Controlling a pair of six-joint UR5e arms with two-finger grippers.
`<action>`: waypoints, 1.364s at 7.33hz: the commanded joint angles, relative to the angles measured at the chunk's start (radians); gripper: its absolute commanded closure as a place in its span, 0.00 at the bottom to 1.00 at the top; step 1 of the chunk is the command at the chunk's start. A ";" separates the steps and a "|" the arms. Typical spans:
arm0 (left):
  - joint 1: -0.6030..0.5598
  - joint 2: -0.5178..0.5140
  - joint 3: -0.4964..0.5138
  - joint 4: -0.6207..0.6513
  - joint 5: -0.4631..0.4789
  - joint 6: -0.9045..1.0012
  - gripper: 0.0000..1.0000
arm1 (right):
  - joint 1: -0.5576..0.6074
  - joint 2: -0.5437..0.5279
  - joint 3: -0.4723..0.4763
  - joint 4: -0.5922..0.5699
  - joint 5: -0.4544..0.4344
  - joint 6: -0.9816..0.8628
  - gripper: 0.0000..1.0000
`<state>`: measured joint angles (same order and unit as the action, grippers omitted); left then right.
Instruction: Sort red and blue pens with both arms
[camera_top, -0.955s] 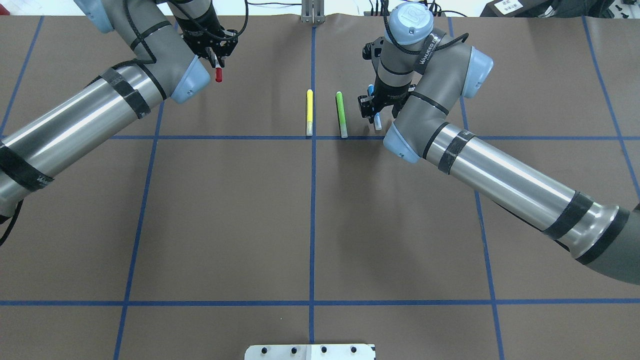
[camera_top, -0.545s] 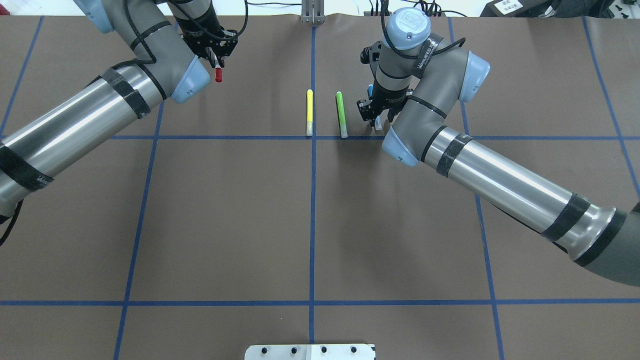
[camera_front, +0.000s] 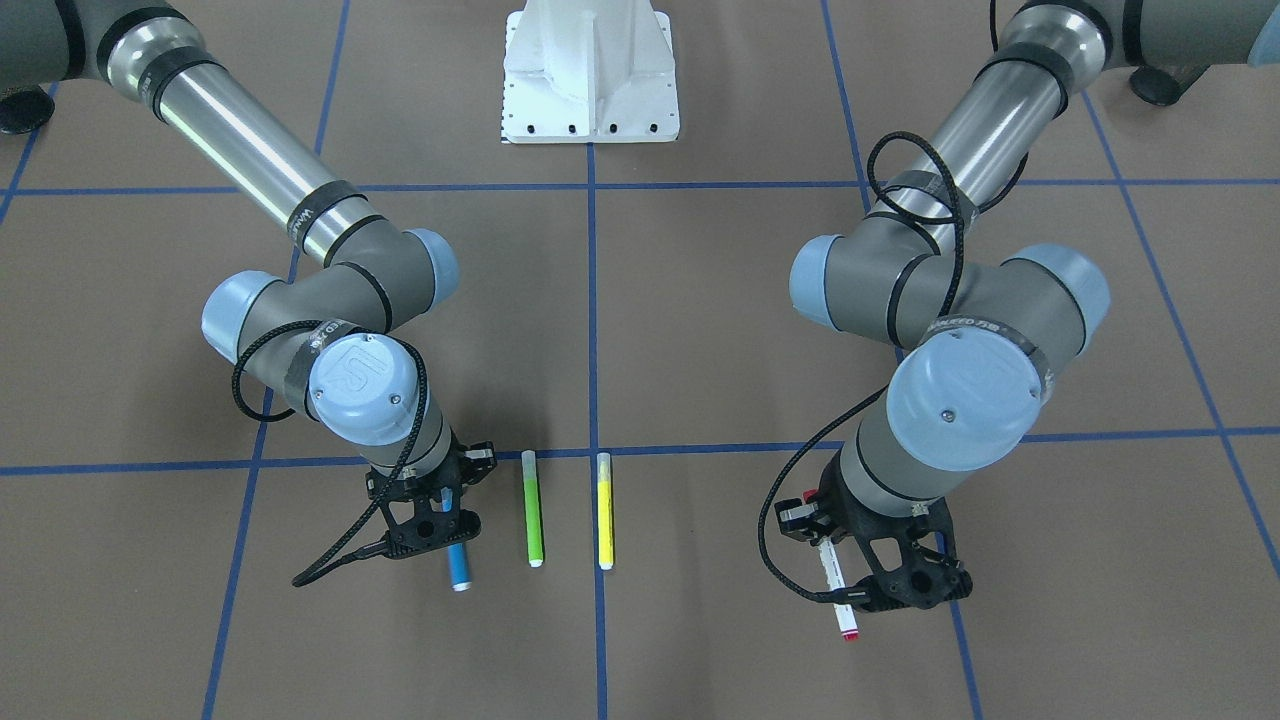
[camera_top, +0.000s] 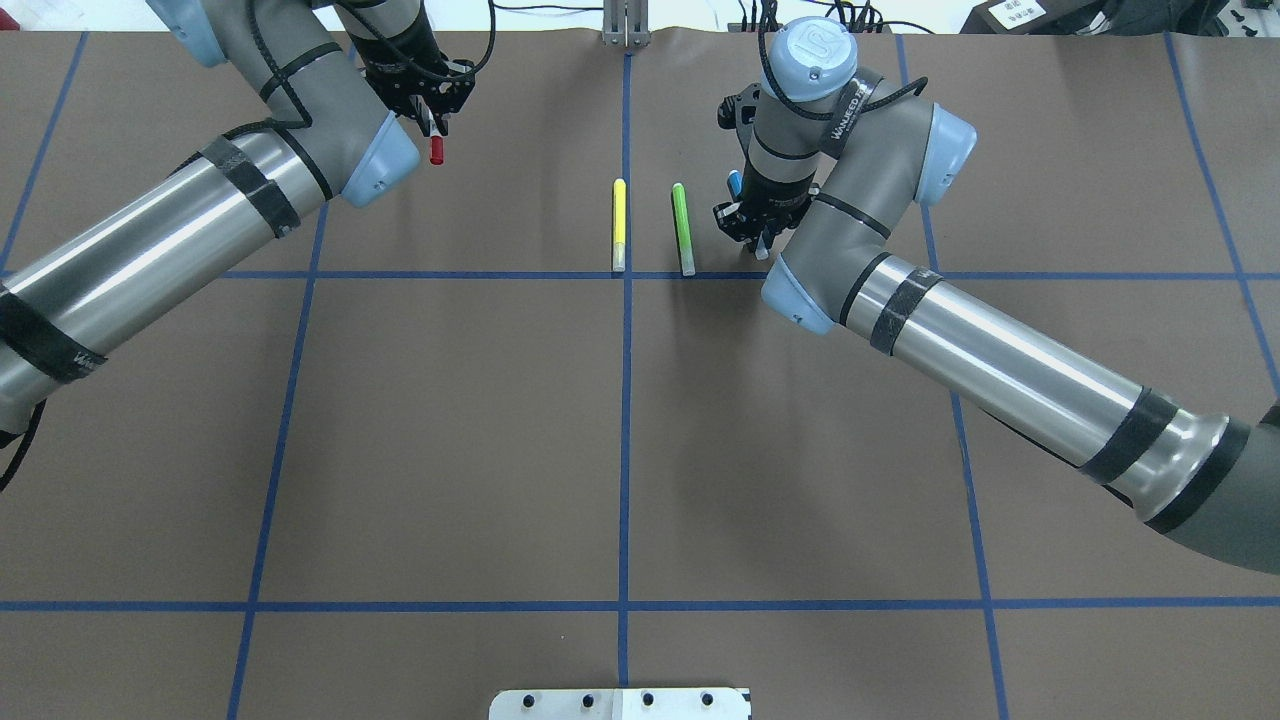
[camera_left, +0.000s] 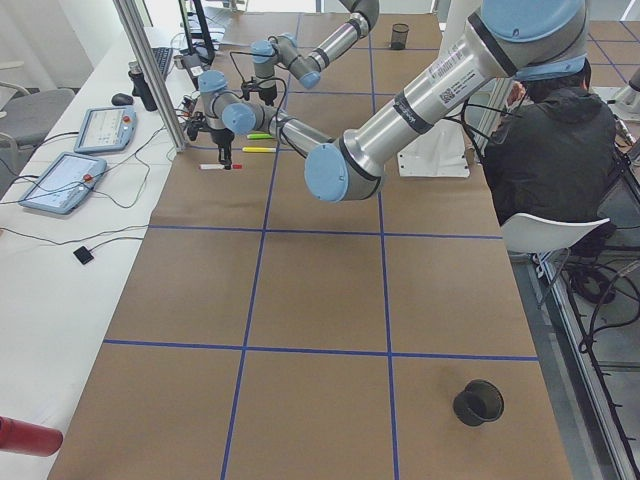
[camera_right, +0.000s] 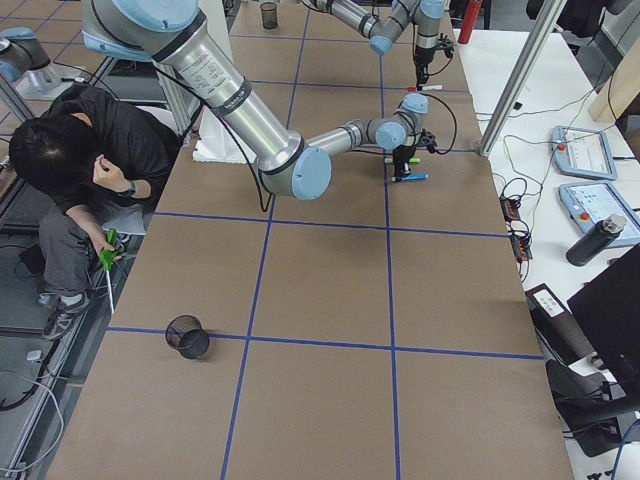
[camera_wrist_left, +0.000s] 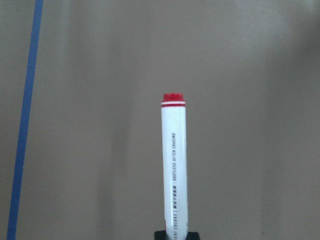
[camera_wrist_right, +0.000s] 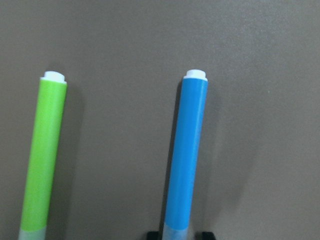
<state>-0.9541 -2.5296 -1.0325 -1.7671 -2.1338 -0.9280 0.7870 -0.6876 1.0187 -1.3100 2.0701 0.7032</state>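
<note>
Brown paper table cover (camera_top: 450, 450): spread over the whole table and ruled into large squares by blue tape lines (camera_top: 623, 400).
Left arm (camera_top: 150, 250): grey and silver jointed tube with light blue joint caps, reaching into the far left square with its wrist pointing down.
Left gripper (camera_top: 433, 115): black, two-fingered, clenched on the white-barrelled marker with a red cap (camera_wrist_left: 174, 165), whose barrel runs straight out from between the fingers.
Marker's place: far left square, well apart from the other pens. It is level, with the red cap toward the robot and the red end tip toward the far edge. It is clear of the table.
Right arm (camera_top: 1000, 350): same build, bent over the middle of the far row.
Right gripper (camera_front: 443, 530): closing on the blue-barrelled highlighter with a translucent cap (camera_wrist_right: 185, 160).
Blue highlighter's place: just right of the green one and parallel to it, with the white end plug far and the cap near.
Green-barrelled highlighter (camera_top: 683, 228): lying flat, just right of the centre line.
Yellow-barrelled highlighter (camera_top: 619, 225): lying flat, just left of the centre line, with its near end at the cross line.
Black mesh cup (camera_left: 479, 402): upright at the table's left end, on the near side. A second cup (camera_right: 187, 337) stands at the right end.
Person in a dark jacket (camera_left: 560, 150): seated beside the near edge.
</note>
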 joint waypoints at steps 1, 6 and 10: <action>0.000 0.000 0.000 0.000 0.000 0.000 1.00 | 0.001 0.008 0.001 0.000 -0.002 0.004 1.00; -0.008 0.096 -0.114 0.003 -0.008 0.006 1.00 | 0.142 -0.021 0.179 -0.202 0.076 -0.058 1.00; -0.112 0.318 -0.403 0.142 -0.080 0.191 1.00 | 0.271 -0.317 0.417 -0.261 0.079 -0.304 1.00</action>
<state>-1.0416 -2.2535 -1.3479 -1.7105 -2.2074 -0.8033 1.0169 -0.9158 1.3707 -1.5612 2.1468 0.4530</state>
